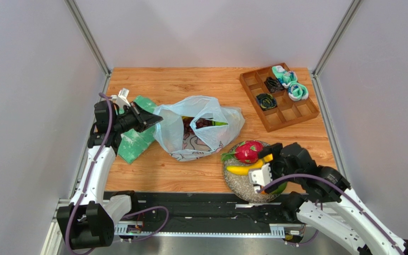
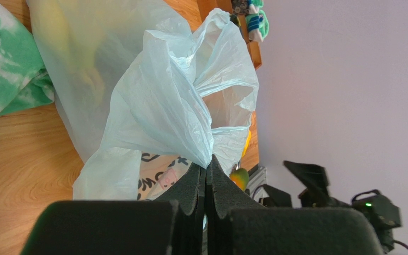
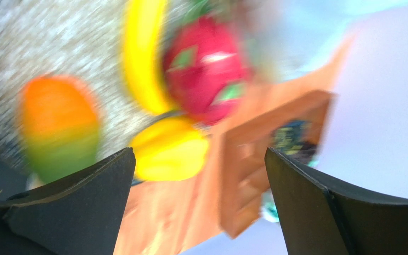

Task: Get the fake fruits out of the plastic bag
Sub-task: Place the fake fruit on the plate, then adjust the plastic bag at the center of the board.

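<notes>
The pale-blue plastic bag point(image 1: 198, 127) lies mid-table with its mouth open; dark grapes point(image 1: 205, 123) and a green piece point(image 1: 219, 124) show inside. My left gripper point(image 1: 155, 119) is shut on the bag's left edge, and in the left wrist view the bag point(image 2: 179, 95) bunches between the closed tips of the gripper point(image 2: 207, 164). A dragon fruit point(image 1: 248, 151), a banana point(image 1: 243, 170) and a mango point(image 1: 278, 187) lie on a grey speckled plate point(image 1: 238, 186). My right gripper point(image 1: 267, 159) is open and empty just above the plate. Its blurred wrist view point(image 3: 198, 159) shows the dragon fruit point(image 3: 203, 69), banana point(image 3: 139, 58), mango point(image 3: 60, 127) and a yellow piece point(image 3: 169, 149).
A green patterned cloth point(image 1: 134, 141) lies under my left arm, left of the bag. A wooden compartment tray point(image 1: 296, 114) with rolled socks point(image 1: 291, 85) stands at the back right. Grey walls close in the left, right and back of the table.
</notes>
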Controlling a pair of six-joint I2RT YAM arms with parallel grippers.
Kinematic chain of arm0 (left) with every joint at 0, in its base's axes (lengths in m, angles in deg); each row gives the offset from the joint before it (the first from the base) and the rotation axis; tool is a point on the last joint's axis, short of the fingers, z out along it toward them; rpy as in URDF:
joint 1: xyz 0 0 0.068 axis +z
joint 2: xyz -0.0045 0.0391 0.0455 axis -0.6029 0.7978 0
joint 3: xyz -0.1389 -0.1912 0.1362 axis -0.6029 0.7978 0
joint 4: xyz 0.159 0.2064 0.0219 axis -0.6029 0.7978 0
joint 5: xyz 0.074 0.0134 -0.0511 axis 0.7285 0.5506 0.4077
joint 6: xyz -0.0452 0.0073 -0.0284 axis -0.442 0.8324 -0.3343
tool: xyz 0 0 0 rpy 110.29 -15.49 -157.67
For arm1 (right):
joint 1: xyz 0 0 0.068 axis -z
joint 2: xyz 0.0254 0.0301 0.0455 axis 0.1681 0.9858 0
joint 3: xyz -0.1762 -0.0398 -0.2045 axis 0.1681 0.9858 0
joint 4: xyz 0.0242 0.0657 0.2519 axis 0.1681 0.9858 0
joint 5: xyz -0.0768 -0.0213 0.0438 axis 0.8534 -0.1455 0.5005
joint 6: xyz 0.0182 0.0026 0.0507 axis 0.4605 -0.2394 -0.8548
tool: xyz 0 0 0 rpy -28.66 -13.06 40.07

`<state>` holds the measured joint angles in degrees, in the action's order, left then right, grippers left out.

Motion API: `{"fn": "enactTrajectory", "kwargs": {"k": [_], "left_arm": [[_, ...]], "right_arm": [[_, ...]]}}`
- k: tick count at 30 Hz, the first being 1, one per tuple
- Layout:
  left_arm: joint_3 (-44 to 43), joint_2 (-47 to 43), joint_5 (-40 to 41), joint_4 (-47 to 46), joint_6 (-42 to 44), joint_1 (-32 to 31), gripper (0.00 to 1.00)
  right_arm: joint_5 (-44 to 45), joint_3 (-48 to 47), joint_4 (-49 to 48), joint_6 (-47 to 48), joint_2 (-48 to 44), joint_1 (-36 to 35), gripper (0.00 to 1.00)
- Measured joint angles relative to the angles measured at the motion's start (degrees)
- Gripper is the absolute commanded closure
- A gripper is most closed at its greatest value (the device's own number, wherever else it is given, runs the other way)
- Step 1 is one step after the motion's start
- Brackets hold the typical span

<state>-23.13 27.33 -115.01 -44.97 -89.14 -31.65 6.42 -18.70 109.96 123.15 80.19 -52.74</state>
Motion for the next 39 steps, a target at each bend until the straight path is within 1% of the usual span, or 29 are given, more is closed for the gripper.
{"fn": "enactTrajectory", "kwargs": {"k": [2, 4, 5, 9, 11, 13, 15, 17, 22, 26, 28, 31, 32, 33, 34, 35, 36, 37, 38, 39], "left_arm": [[0.0, 0.15, 0.0, 0.04, 0.02, 0.0, 1.0], [0.0, 0.31, -0.04, 0.55, 0.09, 0.0, 1.0], [-0.02, 0.33, -0.11, 1.05, 0.39, 0.0, 1.0], [-1.7, 0.35, -0.39, 5.33, 2.56, 0.0, 1.0], [-3.13, 0.35, -0.44, 6.93, 3.78, 0.0, 1.0], [-4.76, 0.35, -0.42, 8.41, 5.4, 0.0, 1.0], [-6.12, 0.35, -0.2, 9.99, 7.32, 0.0, 1.0], [-7.26, 0.35, 0.13, 11.34, 9.01, 0.0, 1.0], [-9.75, 0.35, 0.57, 14.4, 12.68, 0.0, 1.0], [-10.16, 0.35, 0.57, 15.82, 14.21, 0.02, 1.0], [-10.16, 0.35, 0.57, 16.39, 14.62, 0.0, 1.0], [-10.16, 0.35, 0.59, 16.9, 15.1, 0.0, 1.0], [-10.16, 0.35, 0.59, 16.94, 15.3, 0.0, 1.0], [-10.16, 0.35, 0.59, 16.94, 15.37, 0.0, 1.0], [-10.16, 0.35, 0.61, 16.96, 15.43, 0.0, 1.0], [-10.16, 0.35, 0.66, 16.96, 15.47, 0.0, 1.0], [-10.16, 0.35, 0.74, 16.96, 15.5, 0.0, 1.0], [-10.16, 0.35, 0.81, 16.96, 15.5, 0.0, 0.8], [-10.19, 0.35, 0.87, 16.98, 15.52, 0.0, 0.67], [-10.49, 0.37, 1.29, 17.4, 16.06, 0.0, 0.58]], "right_arm": [[-1.97, -5.51, -4.61, -3.23, 3.34, 0.0, 0.03], [-2.99, -11.39, -8.76, -7.78, 9.46, -0.07, 0.05], [-3.34, -14.91, -11.15, -11.08, 14.14, -0.15, 0.0], [-3.74, -32.2, -16.98, -22.8, 35.06, -1.36, 0.0], [-3.82, -37.73, -20.09, -26.64, 43.12, -2.56, 0.01], [-4.31, -39.56, -23.15, -29.03, 48.57, -4.15, 0.04], [-5.11, -39.56, -24.59, -30.16, 51.74, -5.97, 0.15], [-5.64, -40.0, -25.4, -30.64, 54.05, -7.43, 0.23], [-6.19, -42.1, -27.21, -31.41, 61.13, -9.94, 0.21], [-1.95, -42.12, -27.65, -31.36, 66.86, -11.02, 0.2], [1.53, -42.12, -28.17, -31.34, 69.59, -11.3, 0.21], [6.67, -41.94, -29.7, -30.86, 72.32, -11.37, 0.49], [8.24, -41.92, -30.14, -30.58, 72.57, -11.34, 0.72], [9.11, -41.88, -30.29, -30.1, 72.59, -11.34, 0.8], [10.32, -41.92, -30.51, -29.75, 72.5, -11.34, 0.85], [11.45, -42.1, -30.58, -29.79, 72.41, -11.34, 0.95], [12.31, -42.34, -30.51, -29.49, 72.39, -11.28, 1.0], [13.42, -43.1, -29.51, -29.59, 72.39, -11.21, 1.0], [14.01, -43.87, -28.59, -29.75, 72.39, -10.97, 1.0], [14.19, -44.96, -27.52, -30.03, 72.24, -10.71, 1.0]]}}
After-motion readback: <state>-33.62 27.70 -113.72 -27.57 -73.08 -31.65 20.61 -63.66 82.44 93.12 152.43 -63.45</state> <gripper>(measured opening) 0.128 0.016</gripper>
